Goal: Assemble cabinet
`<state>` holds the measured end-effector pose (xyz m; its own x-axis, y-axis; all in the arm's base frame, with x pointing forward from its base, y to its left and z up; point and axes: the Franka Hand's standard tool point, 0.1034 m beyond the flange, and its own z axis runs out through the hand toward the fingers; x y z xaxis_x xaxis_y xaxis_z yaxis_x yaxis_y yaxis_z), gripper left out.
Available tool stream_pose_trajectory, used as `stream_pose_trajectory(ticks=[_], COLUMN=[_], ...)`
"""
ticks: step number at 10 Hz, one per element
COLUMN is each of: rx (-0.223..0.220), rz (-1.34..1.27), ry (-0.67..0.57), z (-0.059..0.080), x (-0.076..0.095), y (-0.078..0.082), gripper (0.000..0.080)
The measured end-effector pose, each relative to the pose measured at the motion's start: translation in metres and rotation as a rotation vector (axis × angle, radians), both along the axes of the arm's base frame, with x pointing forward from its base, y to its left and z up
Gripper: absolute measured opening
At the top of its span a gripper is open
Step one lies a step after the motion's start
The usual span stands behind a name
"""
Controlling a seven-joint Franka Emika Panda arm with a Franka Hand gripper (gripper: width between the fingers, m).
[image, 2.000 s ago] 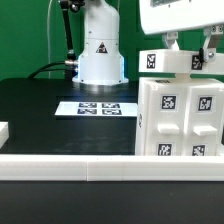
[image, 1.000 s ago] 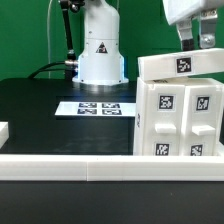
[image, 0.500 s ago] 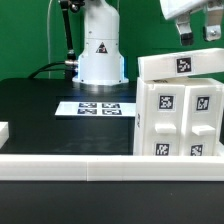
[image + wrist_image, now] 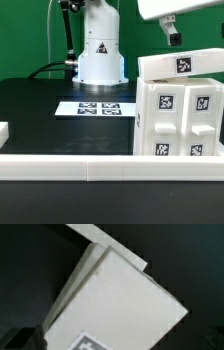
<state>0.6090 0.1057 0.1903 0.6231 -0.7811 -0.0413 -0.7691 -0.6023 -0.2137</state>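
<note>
The cabinet [image 4: 180, 120] is a big white box with black-and-white tags on its front panels, standing at the exterior view's right. A white tagged top panel [image 4: 182, 66] lies on it, slightly tilted. My gripper [image 4: 172, 38] hangs above the panel's left end, clear of it, and holds nothing. In the wrist view the white panel [image 4: 120, 297] fills the middle of the picture, with a tag [image 4: 90, 343] at its near edge. My gripper [image 4: 115, 345] is open, its dark fingers [image 4: 20, 339] showing only at the frame's edges.
The marker board [image 4: 100, 108] lies on the black table in front of the robot base [image 4: 100, 55]. A long white rail [image 4: 70, 165] runs along the near table edge. A small white block [image 4: 3, 130] sits at the exterior view's left edge.
Two seconds ago my gripper held the top panel above the cabinet. The panel now rests on the cabinet, and my gripper has let go and risen.
</note>
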Motion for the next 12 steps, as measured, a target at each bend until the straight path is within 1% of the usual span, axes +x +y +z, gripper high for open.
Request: stream_pose_trajectory(ticks=[4,5,6,8,9,10,12], rx=[-0.042,-0.106,-0.142,-0.179,-0.183,-0.187,-0.208], rz=[0.286,0.434,0.607,0.848,0.952,0.981,1.125], ry=[-0.048,-0.063,-0.090,-0.109,-0.106,-0.104,-0.123], z=[-0.0001,0.0001,-0.0003,-0.0015,-0.0011,-0.0002,-0.0006], x=[0.0000,-0.0001,0.0005,-0.0019,-0.0037,-0.0038,-0.0034], y=[-0.0002,0.0000,0.0006,0.0056,0.0061,0.0061,0.0042], gripper=[0.0797,0.0797,0.0797,0.0797,0.0797,0.0797,0.0797])
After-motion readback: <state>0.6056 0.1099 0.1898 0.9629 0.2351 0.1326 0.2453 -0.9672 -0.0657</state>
